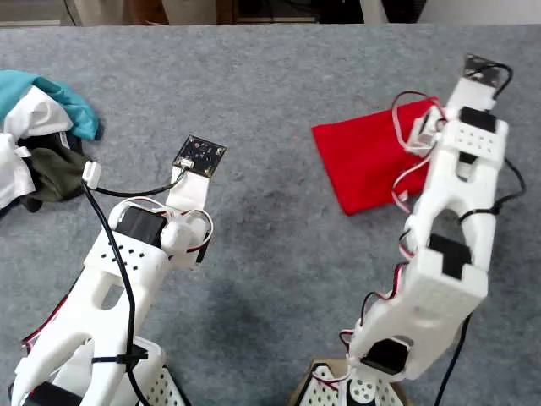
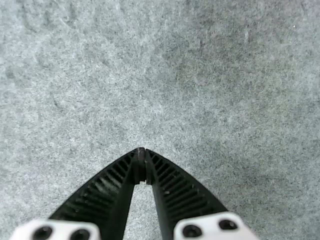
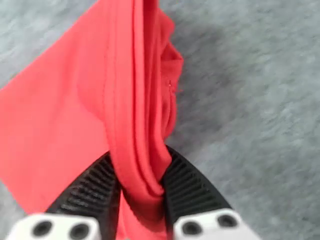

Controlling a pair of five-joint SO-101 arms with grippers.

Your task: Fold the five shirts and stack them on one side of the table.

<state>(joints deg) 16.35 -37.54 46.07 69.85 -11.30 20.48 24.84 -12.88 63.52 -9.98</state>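
Nearest the front edge of the table [image 1: 279,76], the left arm [image 1: 127,262] rises from its base and leans toward the middle. Its left gripper [image 2: 141,154] has its jaws pressed together with nothing between them, above bare grey surface.

Farther back on the right side, the right arm [image 1: 448,245] stretches toward the far edge. Its right gripper [image 3: 139,156] is clamped on a bunched ridge of the red shirt [image 1: 363,165]. That ridge runs straight away from the jaws, and the rest of the cloth lies flat to one side of it.

The red shirt sits in the right half of the table, toward the far edge, with its near corner pointing at the front edge. It lies directly at the right gripper and well apart from the left one, so the right arm looks the one to finish this fold or lay it down.

At the left edge, about as far back, lies the pile of shirts [image 1: 38,139], crumpled and unfolded in teal, white and dark green. The left arm is much the nearer to it, and the pile lies to that arm's outer side.

The right wrist view gives the grip itself, several layers of cloth pinched together. The high view gives the flat outline of the red shirt and the pile's place.
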